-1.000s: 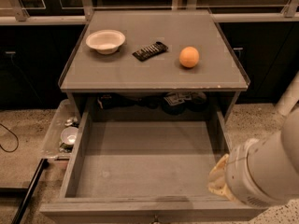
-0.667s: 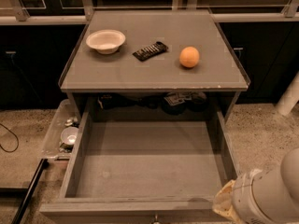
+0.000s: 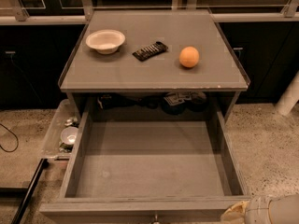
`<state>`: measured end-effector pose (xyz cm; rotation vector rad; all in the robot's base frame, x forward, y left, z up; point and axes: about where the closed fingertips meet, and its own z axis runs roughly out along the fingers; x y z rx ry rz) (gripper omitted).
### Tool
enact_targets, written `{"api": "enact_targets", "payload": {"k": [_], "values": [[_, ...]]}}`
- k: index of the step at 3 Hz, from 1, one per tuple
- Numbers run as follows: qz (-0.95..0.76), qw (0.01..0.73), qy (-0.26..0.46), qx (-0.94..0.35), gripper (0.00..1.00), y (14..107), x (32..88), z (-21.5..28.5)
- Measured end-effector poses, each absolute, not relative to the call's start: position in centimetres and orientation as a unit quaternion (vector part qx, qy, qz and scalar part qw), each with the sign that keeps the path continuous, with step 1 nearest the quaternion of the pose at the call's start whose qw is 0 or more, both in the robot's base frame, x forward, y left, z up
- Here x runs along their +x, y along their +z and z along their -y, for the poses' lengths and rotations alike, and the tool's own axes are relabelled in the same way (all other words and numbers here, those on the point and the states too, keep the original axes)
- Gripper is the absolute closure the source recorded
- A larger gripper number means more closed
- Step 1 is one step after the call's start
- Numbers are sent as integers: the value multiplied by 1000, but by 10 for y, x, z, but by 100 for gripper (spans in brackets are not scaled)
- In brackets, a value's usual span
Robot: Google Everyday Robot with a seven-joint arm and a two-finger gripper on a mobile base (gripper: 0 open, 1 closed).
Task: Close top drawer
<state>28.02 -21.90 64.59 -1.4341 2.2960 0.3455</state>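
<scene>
1. Since the earlier frames the robot's arm [image 3: 275, 211] has sunk toward the near right corner. A second ago it covered the drawer's near right corner; now it shows only as a pale strip along the bottom edge.
2. The gripper [image 3: 239, 213] is at the arm's left end, over the drawer front's right end and mostly cut off by the bottom edge. Whether it is spread or pressed together cannot be told.
3. The top drawer [image 3: 154, 171] stands pulled far out toward the near side, as it did before, with its grey floor bare. Its small round knob [image 3: 155, 217] just shows at the centre of the front, at the bottom edge.
4. Behind the drawer's far wall, dark objects sit in the shadow under the cabinet top [image 3: 140, 76] (too dim to name).
5. On the cabinet top, from left to right, are a white bowl [image 3: 105, 40], a flat black object [image 3: 150, 51] lying at a slant, and an orange [image 3: 189, 57]. All three stand apart from one another, in the middle and near half of the top.
6. To the left of the drawer, low on the speckled floor [image 3: 273, 143], lies a clear tray [image 3: 56, 129] with a small round dish [image 3: 69, 135] in it.
7. A white post [image 3: 292, 97] leans in at the right edge.
</scene>
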Motion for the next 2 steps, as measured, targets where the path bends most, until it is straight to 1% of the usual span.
{"api": "enact_targets", "payload": {"k": [1, 2], "values": [[-793, 237, 162, -538, 100, 637, 283, 191], [-788, 238, 160, -545, 81, 638, 283, 190]]}}
